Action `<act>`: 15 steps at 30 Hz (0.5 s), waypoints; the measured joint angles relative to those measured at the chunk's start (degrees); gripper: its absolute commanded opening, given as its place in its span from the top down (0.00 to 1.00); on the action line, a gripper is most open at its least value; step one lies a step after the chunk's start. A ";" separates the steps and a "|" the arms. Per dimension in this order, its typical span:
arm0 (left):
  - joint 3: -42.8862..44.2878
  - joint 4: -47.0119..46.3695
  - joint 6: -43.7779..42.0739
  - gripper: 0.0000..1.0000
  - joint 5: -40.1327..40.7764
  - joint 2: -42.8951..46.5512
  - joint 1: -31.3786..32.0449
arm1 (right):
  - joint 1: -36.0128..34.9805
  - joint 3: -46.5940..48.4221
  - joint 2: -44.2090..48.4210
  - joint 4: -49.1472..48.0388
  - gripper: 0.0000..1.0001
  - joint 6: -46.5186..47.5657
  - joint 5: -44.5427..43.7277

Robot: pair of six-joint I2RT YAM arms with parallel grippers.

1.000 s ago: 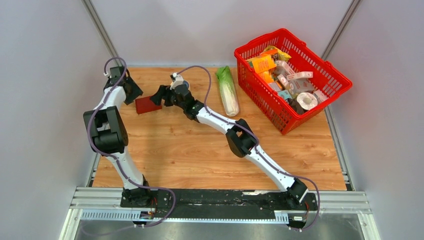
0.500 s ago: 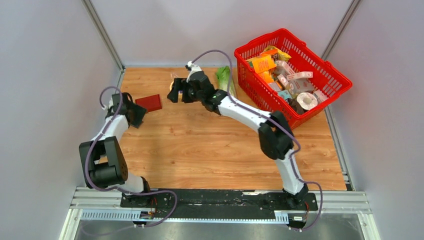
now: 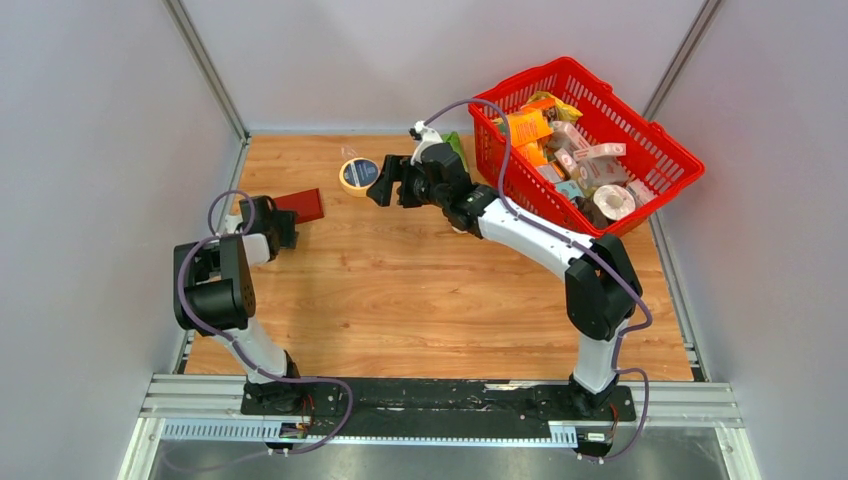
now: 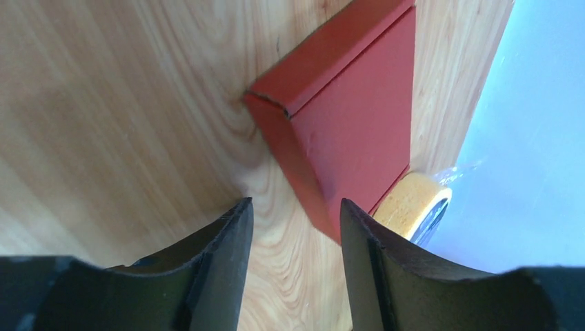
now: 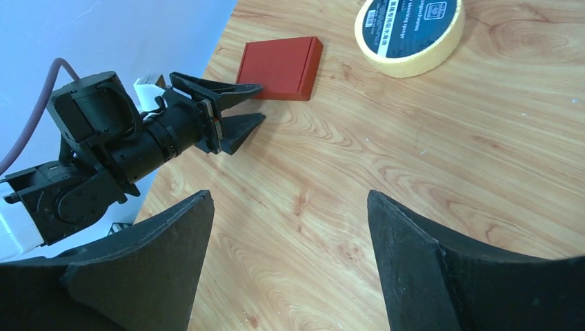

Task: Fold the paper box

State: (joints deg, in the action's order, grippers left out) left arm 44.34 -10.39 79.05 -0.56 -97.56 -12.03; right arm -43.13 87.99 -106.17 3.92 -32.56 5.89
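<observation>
The paper box (image 3: 301, 206) is a shallow dark-red block lying flat and closed on the wooden table at the far left. The left wrist view shows the paper box (image 4: 345, 117) just ahead of my left gripper (image 4: 293, 207), which is open with only bare wood between its fingers. From above, my left gripper (image 3: 285, 225) sits just short of the box's near-left corner, apart from it. My right gripper (image 3: 377, 186) hovers open to the right of the box, beside the tape roll. In the right wrist view the box (image 5: 279, 65) lies far ahead of my right gripper (image 5: 290, 200).
A yellow tape roll (image 3: 358, 175) lies between the box and the right gripper. A red mesh basket (image 3: 672, 157) full of packages stands at the back right. A green cabbage (image 3: 455, 141) is mostly hidden behind the right arm. Grey walls close in the left side and back.
Both grippers have left the box, which now lies flat. The left arm pulled back toward the near side. The right arm swung right, uncovering the tape roll.
</observation>
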 measured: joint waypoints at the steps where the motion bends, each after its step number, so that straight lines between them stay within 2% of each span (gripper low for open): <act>1: 0.07 -1.14 0.90 0.45 0.46 -0.76 0.00 | 0.24 -0.11 0.00 0.00 0.16 -0.04 0.15; 10: 3.04 -13.05 7.72 0.60 2.93 -9.42 0.33 | 1.44 -0.85 0.00 -0.39 0.16 -0.17 1.16; 15: 7.87 -14.38 8.68 0.62 4.26 -13.88 1.31 | 2.34 -0.96 0.00 -0.50 0.17 -0.39 2.14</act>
State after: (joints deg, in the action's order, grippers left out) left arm 52.21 -24.77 87.72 3.70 -111.44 -10.72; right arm -40.80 87.02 -106.17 3.42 -32.95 8.03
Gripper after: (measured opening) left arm 0.392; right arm 0.837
